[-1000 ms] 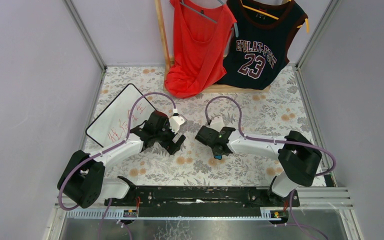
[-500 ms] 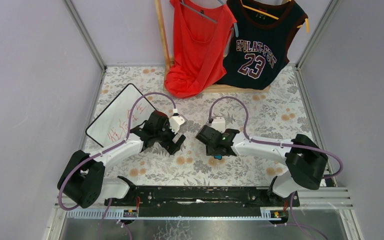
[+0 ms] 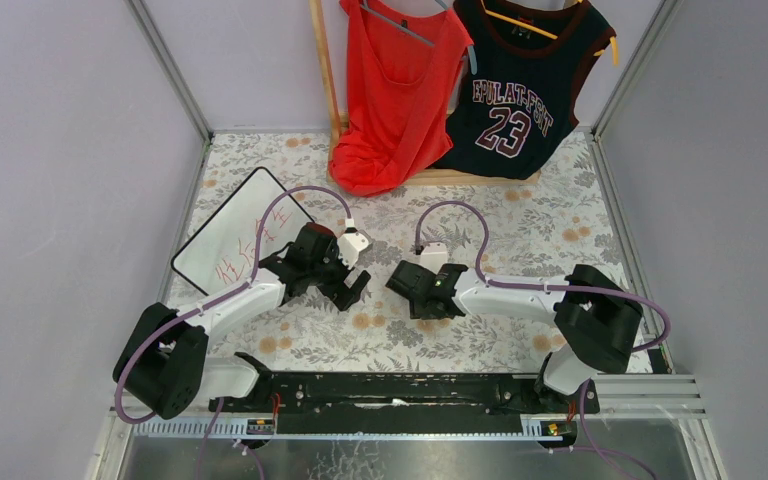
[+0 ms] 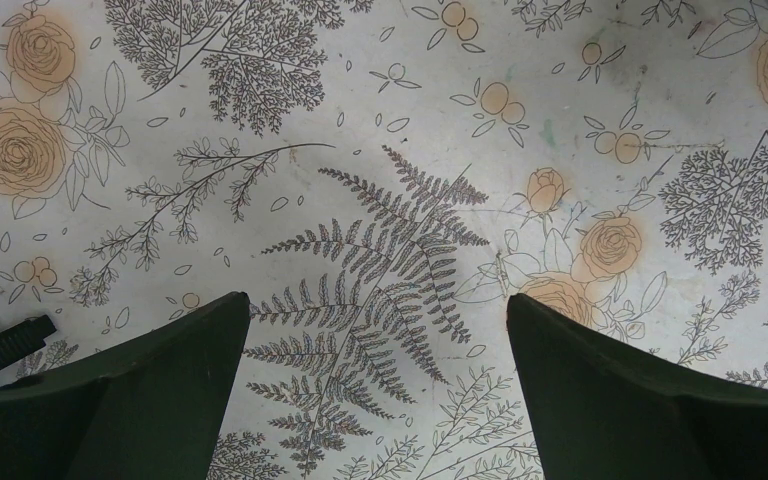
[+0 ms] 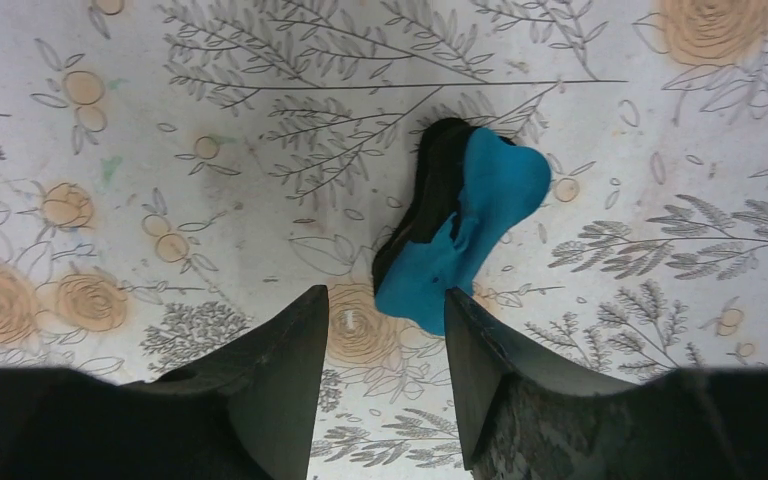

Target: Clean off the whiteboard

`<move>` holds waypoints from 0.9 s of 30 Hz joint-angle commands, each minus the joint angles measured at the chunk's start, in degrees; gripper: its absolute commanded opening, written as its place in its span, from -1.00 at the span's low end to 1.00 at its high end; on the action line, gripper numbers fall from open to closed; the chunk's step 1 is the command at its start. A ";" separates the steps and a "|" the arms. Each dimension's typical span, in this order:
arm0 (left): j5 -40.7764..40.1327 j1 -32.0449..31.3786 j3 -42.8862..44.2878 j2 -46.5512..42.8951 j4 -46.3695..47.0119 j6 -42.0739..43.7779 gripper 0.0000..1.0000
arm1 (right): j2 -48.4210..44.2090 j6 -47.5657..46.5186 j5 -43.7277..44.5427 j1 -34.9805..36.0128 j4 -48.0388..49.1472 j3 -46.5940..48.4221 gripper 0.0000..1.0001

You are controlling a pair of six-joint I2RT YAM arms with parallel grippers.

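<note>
One whiteboard (image 3: pixel 222 232) lies flat at the left of the overhead frame. Its long axis runs diagonally from lower left to upper right, with one short end toward the left arm's base and the other toward the back wall. It is a white rectangle in a thin black frame with rounded corners, and red handwriting runs along its lower right long edge.

Your left gripper (image 3: pixel 352 287) sits just off the board's right corner, near centre frame. In the wrist view its fingers (image 4: pixel 150 400) stand wide apart with only patterned cloth between them. Your right gripper (image 3: pixel 412 292) faces it from centre right. Its wrist view shows the fingers (image 5: pixel 280 380) parted, the near end of a blue-and-black eraser (image 5: pixel 465 225) reaching in between the tips and the rest lying ahead on the cloth. Whether either finger touches the eraser cannot be told.

The tabletop (image 3: pixel 530 225) wears a pale cloth printed with grey ferns and peach roses. Lilac walls (image 3: pixel 50 150) close both sides. At top centre, a red vest (image 3: pixel 395 90) and a dark jersey (image 3: pixel 520 95) numbered 23 hang from a wooden rack (image 3: pixel 323 70).
</note>
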 commanded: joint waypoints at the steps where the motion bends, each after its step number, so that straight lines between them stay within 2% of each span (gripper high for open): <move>1: 0.75 0.05 -0.51 -1.04 0.38 0.97 1.00 | 0.89 1.64 5.31 0.40 -4.06 1.06 0.06; 18: 1.40 0.04 -0.43 -0.52 0.02 1.14 1.00 | 2.84 3.78 11.85 0.38 -9.20 0.76 0.04; 27: 1.47 0.05 -0.32 -0.65 -0.14 1.18 1.00 | 2.03 0.17 13.43 -0.47 -7.93 2.92 0.06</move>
